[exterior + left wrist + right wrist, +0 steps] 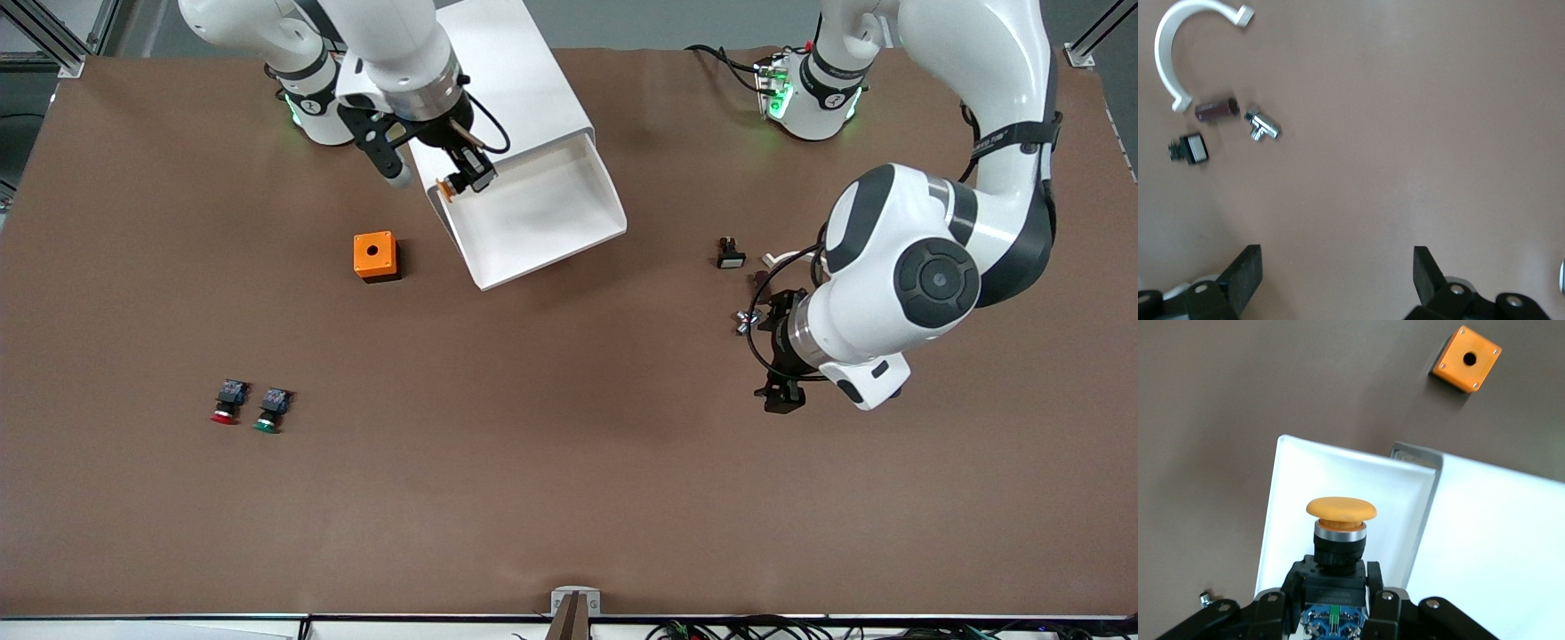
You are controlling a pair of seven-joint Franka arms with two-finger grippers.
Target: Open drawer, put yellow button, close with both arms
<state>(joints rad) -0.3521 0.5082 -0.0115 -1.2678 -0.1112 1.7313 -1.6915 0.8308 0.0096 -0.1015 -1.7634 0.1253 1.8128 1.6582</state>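
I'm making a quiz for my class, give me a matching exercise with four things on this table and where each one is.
1. yellow button
2. orange box
3. red button
4. left gripper

A. beside the green button
B. open, over bare table
C. held by the right gripper over the open drawer
D. on the table beside the drawer

Pairs: 1-C, 2-D, 3-A, 4-B

The cabinet (524,80) is cut off, perhaps hiding lower drawers.
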